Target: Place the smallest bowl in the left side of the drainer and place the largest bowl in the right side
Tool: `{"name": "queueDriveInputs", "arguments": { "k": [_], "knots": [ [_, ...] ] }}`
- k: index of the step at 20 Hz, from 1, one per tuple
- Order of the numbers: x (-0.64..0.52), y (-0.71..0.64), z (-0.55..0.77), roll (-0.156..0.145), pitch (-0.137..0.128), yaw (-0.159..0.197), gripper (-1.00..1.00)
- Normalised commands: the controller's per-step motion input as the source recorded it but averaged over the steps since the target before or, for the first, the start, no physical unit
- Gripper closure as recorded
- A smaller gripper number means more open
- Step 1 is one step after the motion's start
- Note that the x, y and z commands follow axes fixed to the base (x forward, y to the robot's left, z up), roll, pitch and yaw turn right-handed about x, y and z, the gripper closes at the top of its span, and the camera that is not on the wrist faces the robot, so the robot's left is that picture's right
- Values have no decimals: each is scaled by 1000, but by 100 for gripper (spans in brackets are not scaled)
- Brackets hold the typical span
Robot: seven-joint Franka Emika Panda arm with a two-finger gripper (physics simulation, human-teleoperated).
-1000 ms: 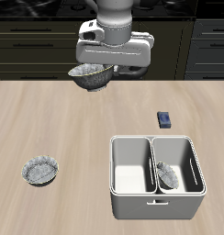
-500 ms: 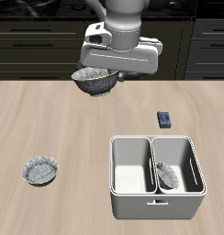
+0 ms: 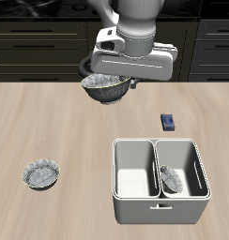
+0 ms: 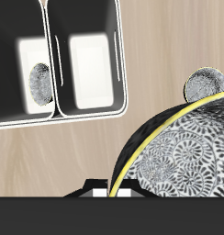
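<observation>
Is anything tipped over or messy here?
A little. The smallest bowl lies tipped on its side inside one compartment of the drainer, not flat on the bottom. Nothing is spilled or broken. The largest bowl hangs in the end effector, above the table.

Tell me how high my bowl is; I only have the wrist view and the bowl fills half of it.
Observer: The largest bowl hangs under the gripper, well clear of the table.
Operator: Where is it relative to the drainer?
Observer: Farther back than the drainer, over the table's back part, not above either compartment.
Operator: Anything in the way?
Observer: A small dark blue block lies on the table just behind the drainer, behind the compartment holding the smallest bowl.
</observation>
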Motion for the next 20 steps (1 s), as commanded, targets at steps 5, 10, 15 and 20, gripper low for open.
{"name": "queueDriveInputs", "arguments": {
  "k": [5, 10, 15, 20],
  "knots": [
    [128, 103, 0, -6, 0, 4, 100],
    [157, 97, 16, -8, -2, 2, 100],
    [285, 139, 10, -9, 3, -1, 100],
    [177, 117, 14, -7, 17, -24, 100]
  ]
}}
